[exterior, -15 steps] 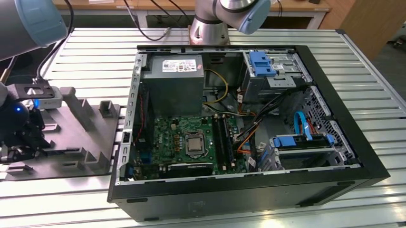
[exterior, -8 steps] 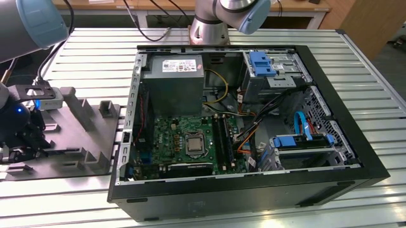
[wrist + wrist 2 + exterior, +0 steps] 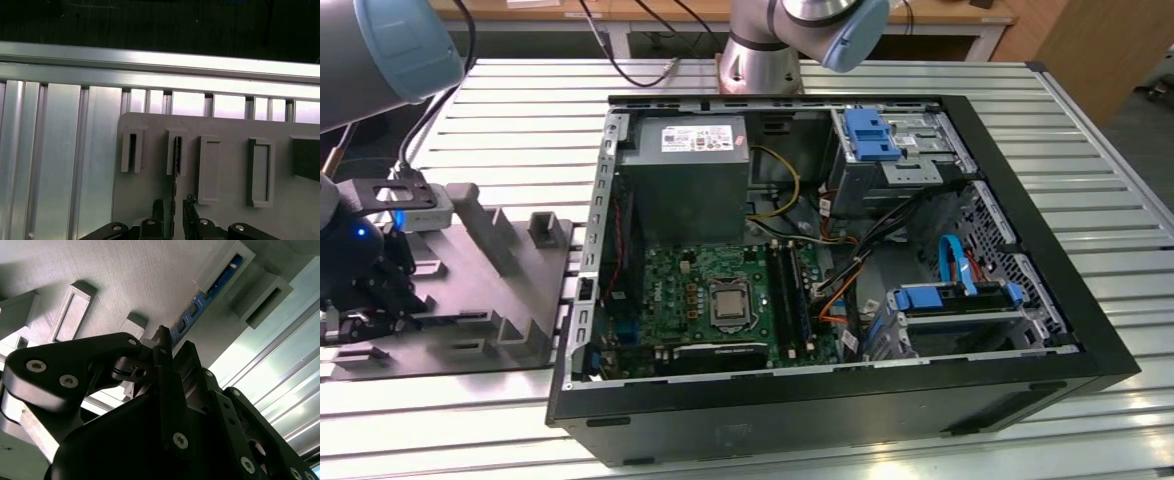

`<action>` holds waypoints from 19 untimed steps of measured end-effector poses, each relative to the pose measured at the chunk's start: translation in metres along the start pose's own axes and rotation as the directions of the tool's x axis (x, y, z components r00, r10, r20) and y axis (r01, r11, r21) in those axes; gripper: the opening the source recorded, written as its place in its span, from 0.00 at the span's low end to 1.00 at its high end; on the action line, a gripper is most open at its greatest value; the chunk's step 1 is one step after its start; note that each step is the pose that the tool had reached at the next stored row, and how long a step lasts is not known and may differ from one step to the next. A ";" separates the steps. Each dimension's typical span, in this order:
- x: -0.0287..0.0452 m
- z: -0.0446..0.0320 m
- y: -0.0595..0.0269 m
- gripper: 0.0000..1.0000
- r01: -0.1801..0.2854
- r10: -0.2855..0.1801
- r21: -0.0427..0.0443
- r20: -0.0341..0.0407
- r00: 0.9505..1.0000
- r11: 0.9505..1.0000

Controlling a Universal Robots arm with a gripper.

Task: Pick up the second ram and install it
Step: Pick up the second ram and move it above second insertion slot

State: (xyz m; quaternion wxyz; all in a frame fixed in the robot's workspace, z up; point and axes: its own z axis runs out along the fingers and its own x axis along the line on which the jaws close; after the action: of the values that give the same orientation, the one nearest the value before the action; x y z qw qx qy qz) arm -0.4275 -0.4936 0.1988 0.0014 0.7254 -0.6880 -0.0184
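The gripper (image 3: 173, 207) hangs open astride the second ram (image 3: 176, 152) in the grey tray (image 3: 145, 195), so I'd say the pinch needs squaring to the thin board.

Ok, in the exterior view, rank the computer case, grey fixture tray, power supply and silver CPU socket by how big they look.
1. computer case
2. grey fixture tray, partly hidden at the exterior view's left
3. power supply
4. silver CPU socket
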 end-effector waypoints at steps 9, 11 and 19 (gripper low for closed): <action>0.0000 0.0003 0.0000 0.21 -0.007 0.007 0.000 0.000 1.000 1.000; 0.0000 0.0003 0.0000 0.21 -0.014 0.014 0.000 0.000 1.000 1.000; 0.0000 0.0003 0.0001 0.21 -0.027 0.027 0.001 0.001 1.000 1.000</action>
State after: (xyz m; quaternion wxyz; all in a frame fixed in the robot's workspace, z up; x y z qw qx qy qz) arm -0.4276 -0.4936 0.1985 0.0011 0.7162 -0.6976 -0.0184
